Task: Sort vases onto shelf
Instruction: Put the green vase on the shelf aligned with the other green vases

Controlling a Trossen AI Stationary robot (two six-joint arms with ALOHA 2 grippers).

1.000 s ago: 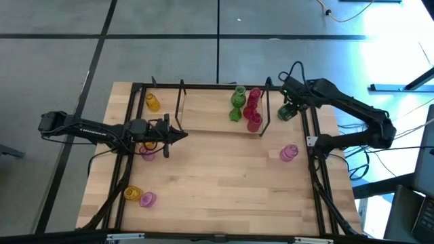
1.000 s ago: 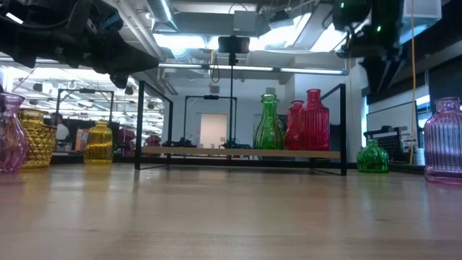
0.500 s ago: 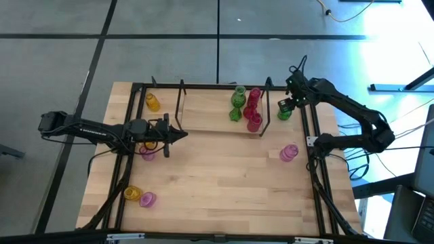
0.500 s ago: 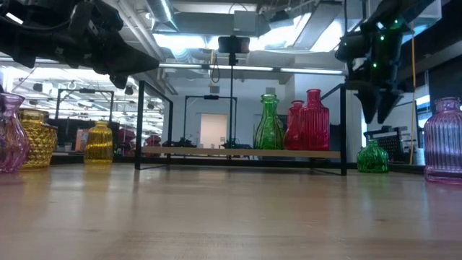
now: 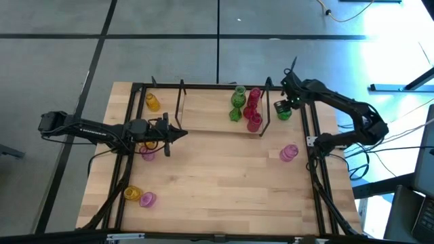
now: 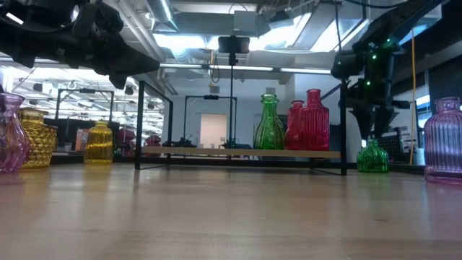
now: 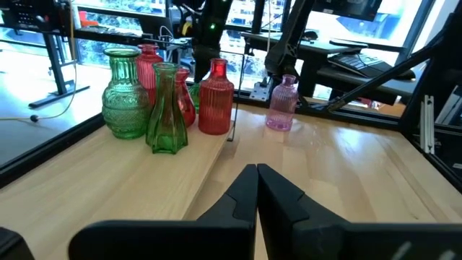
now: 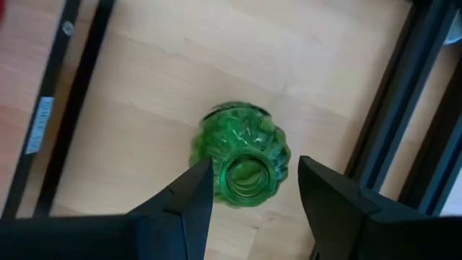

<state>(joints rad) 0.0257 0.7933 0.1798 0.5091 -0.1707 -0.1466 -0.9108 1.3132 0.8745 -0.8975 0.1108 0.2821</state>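
1. The green vase (image 8: 242, 163) the right arm is working on stands upright on the table (image 5: 224, 176), just outside the shelf's (image 5: 203, 112) right-end frame, next to the table's black side rail.
2. The right gripper (image 8: 249, 189) hangs straight over it, pointing down. In the right wrist view its neck opening sits in the gap between the two fingers (image 8: 189, 195), a bit nearer one of them.
3. Those fingers are about half open with nothing in them. They straddle the vase's top but I can't tell if they touch the glass.
4. In the low view the right gripper (image 6: 373, 133) comes down from above, tips about level with the vase's neck. The right arm reaches in from the table's right edge, bent at the elbow, wrist turned down.
5. On the shelf's right end stand two green vases (image 5: 237, 102) and some red vases (image 5: 253, 110), bunched close together.
6. A pink vase (image 5: 289, 152) stands by itself on the table, well clear of the right fingers, nearer the front.
7. The left gripper (image 5: 182, 133) waits over the table's left half, arm stretched out level, fingers pressed together and empty, pointing toward the shelf's front edge.
8. Under and in front of the left arm stand a few yellow and pink vases (image 5: 146, 150), with another yellow one (image 5: 152, 102) at the back left corner.
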